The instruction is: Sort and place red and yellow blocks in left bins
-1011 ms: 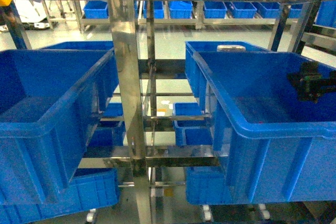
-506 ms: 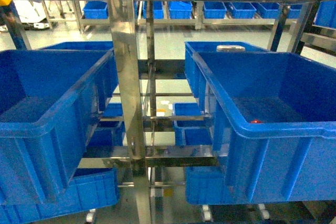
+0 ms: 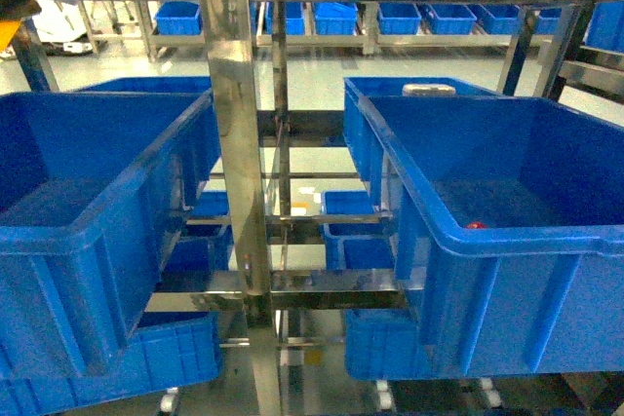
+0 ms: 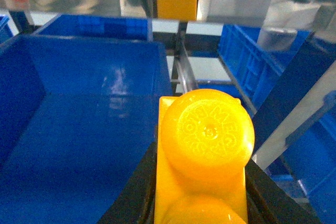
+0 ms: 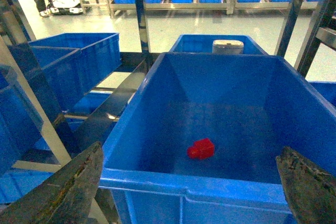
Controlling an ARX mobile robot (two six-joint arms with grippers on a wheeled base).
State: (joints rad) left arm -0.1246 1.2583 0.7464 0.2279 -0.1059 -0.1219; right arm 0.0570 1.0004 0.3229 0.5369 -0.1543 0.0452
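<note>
Change: right end effector [image 5: 191,192] has left your head view, fingers spread, released | red block [image 5: 201,148] lies loose on right crate [image 5: 210,182] floor, lower centre | left end effector [image 4: 197,203] clenched on yellow brick [image 4: 202,156] above left crate [image 4: 79,129] | next: drop yellow.

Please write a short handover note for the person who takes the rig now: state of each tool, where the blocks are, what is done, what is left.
Left tool: shut on the yellow block, held over the left bin.
Right tool: open, empty, held back in front of the right bin.
Red block: lying on the floor of the right bin.
Done: yellow block picked up and brought over the left bin.
Left: release the yellow block into it; the red block is not in a left bin.
</note>
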